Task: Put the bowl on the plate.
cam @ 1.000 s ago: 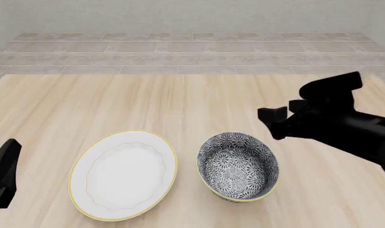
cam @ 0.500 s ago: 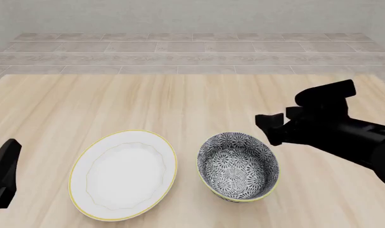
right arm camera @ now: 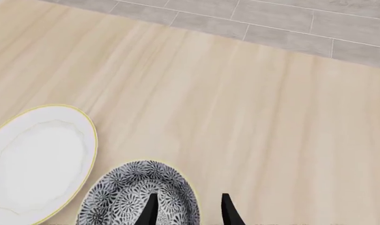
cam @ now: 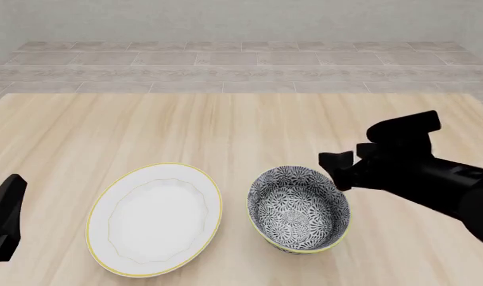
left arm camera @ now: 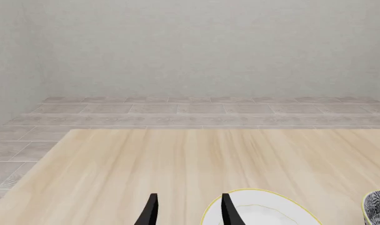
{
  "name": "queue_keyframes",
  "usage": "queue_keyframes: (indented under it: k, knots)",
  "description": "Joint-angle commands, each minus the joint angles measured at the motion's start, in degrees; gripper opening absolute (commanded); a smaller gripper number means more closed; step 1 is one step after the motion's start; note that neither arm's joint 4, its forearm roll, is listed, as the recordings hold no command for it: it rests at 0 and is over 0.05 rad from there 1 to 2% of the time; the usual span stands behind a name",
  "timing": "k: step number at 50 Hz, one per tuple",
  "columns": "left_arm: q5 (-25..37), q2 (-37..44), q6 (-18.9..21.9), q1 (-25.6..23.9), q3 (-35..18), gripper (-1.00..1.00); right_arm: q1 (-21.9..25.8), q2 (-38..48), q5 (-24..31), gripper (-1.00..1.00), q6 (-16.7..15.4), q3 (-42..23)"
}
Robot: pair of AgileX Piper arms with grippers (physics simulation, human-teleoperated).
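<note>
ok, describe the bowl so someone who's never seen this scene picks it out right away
On the light wooden table, look at the near edge, where two round dishes sit side by side without touching. The bowl is the one on the right, just under the right gripper. Unlike the wide, shallow white plate to its left, it is deep, narrower, and covered in a dense dark blue-grey and white floral pattern.

Table (cam: 249,125) pale matt wood grain, plate (cam: 155,219) smooth white glazed ceramic prob., bowl (cam: 298,208) patterned glaze, grippers matt black
</note>
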Motion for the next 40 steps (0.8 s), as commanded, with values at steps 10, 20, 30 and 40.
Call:
queue_keyframes:
  k: [10, 20, 30, 40]
  knots:
    - [0.0, 0.0, 0.0, 0.0, 0.0, 1.0, 0.7, 2.3, -1.2, 1.0, 0.7, 0.4]
    - [0.0, 0.0, 0.0, 0.0, 0.0, 1.0, 0.6, 2.3, -1.2, 1.0, 1.0, 0.8]
    - [0.0, 0.0, 0.0, 0.0, 0.0, 1.0, 0.2, 2.1, -1.8, 1.0, 1.3, 1.8]
    - [0.0, 0.0, 0.0, 0.0, 0.0, 1.0, 0.4, 2.7, -3.4, 1.0, 2.3, 3.1]
